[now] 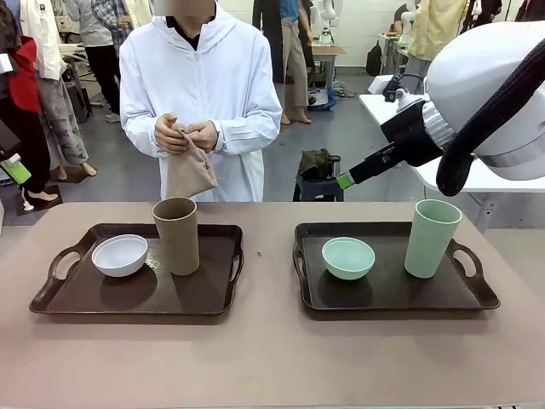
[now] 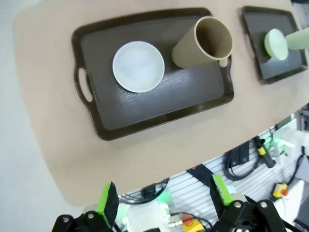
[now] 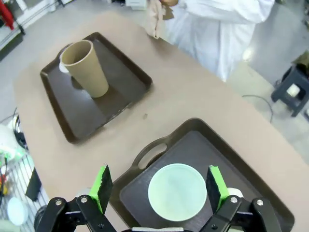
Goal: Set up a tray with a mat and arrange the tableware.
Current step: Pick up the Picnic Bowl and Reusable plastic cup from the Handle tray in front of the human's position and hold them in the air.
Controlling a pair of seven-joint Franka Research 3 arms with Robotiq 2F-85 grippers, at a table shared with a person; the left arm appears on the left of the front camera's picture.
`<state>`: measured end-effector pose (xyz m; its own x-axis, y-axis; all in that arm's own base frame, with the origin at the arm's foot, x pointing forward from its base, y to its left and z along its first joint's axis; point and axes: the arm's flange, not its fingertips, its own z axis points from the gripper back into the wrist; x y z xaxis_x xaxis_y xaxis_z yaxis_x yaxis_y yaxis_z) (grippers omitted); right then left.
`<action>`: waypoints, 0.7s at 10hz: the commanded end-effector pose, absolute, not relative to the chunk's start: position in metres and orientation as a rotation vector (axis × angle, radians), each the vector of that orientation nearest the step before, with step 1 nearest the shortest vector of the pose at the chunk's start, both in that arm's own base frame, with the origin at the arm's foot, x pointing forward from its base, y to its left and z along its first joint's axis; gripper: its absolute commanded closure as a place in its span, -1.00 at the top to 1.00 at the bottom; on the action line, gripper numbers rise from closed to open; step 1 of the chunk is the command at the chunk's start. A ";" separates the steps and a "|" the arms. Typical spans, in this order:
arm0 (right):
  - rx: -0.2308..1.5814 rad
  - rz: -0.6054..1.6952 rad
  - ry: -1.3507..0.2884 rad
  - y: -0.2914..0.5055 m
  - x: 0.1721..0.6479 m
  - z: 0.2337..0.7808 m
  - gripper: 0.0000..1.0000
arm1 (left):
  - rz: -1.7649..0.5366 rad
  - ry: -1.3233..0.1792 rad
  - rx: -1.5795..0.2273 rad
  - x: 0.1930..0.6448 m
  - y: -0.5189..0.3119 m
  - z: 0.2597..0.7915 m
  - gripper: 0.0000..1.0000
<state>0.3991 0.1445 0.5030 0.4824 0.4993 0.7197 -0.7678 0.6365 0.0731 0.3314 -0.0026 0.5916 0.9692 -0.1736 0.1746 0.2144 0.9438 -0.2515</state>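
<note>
The left pincer (image 2: 163, 197) hangs high over the near left edge of the surface (image 1: 272, 341). It points down, and its green-padded fingers are spread wide with nothing between them. Beyond it lies the left tray (image 1: 77, 298), dark brown with a handle at each end. The white bowl (image 1: 120, 255) sits on the tray's left half. The tan-brown cup (image 1: 176, 236) stands upright just beside the bowl, on its right.

Behind this tray, at the far side, a person in a white coat (image 1: 200, 85) holds both hands (image 1: 186, 135) together at chest height. They pinch a tan cloth (image 1: 189, 170), which hangs down clear of the surface. A bare strip of surface separates the two trays.

The right tray (image 1: 392, 290) matches the first. The mint green bowl (image 1: 347, 257) sits on its left half. The mint green cup (image 1: 432, 239) stands upright on the right, apart from the bowl, near the right handle.

The right arm (image 1: 494, 94) enters from the upper right, a thick black cable draped over it. In the right wrist view the right pincer (image 3: 158, 183) is raised above the right tray. Its fingers are parted wide and empty, with the mint green bowl framed below them. A dark stool (image 1: 319, 183) stands on the floor beyond the surface.
</note>
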 end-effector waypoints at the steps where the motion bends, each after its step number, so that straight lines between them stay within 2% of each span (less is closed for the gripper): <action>1: 0.389 1.095 -0.812 0.145 0.407 0.493 1.00 | -0.208 -0.160 -0.248 0.345 -0.019 0.592 1.00; 3: 0.359 1.309 -0.844 0.180 0.437 0.463 1.00 | -0.242 -0.147 -0.196 0.354 -0.044 0.595 1.00; 7: 0.643 1.478 -0.863 0.247 0.490 0.396 1.00 | -0.197 -0.109 -0.114 0.382 -0.058 0.553 1.00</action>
